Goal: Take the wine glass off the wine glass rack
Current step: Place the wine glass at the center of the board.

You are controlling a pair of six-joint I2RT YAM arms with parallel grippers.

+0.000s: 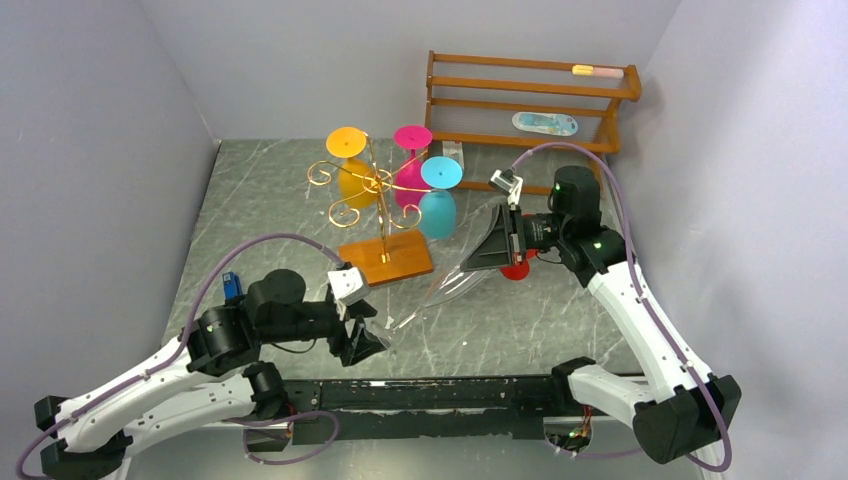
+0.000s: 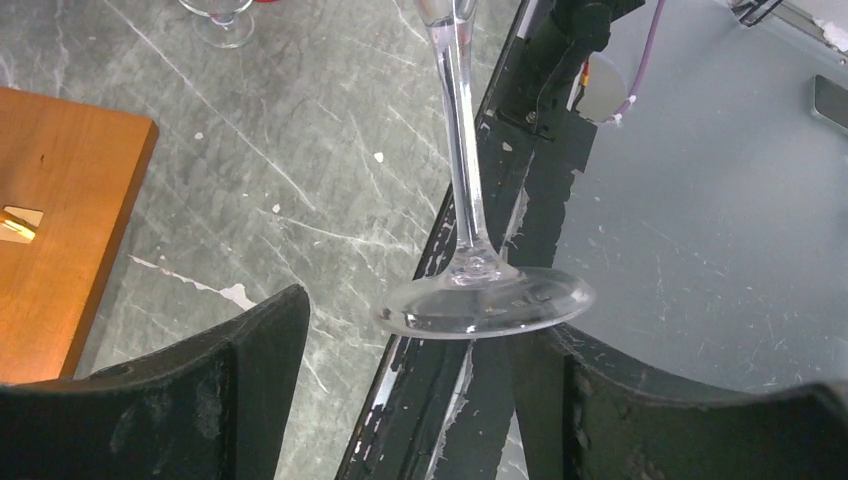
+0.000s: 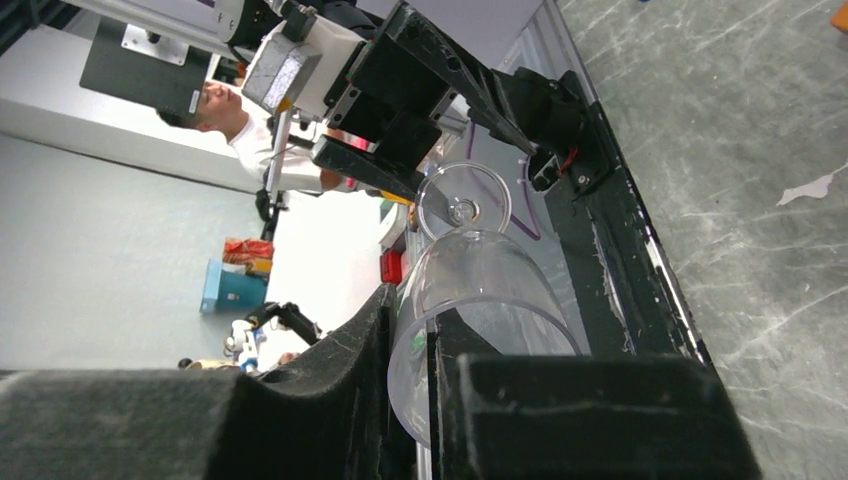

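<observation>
One wine glass (image 1: 440, 285), clear, off the rack (image 1: 383, 205): right end effector (image 3: 432, 390) clamped on its bowl rim, left end effector (image 2: 415, 350) spread wide about its foot. Three coloured glasses (image 1: 438, 210) hang there.

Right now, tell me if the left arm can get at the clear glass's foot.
Probably yes: the left gripper is open, the foot just ahead between its fingers, nothing blocking; the right gripper holds the bowl.
</observation>
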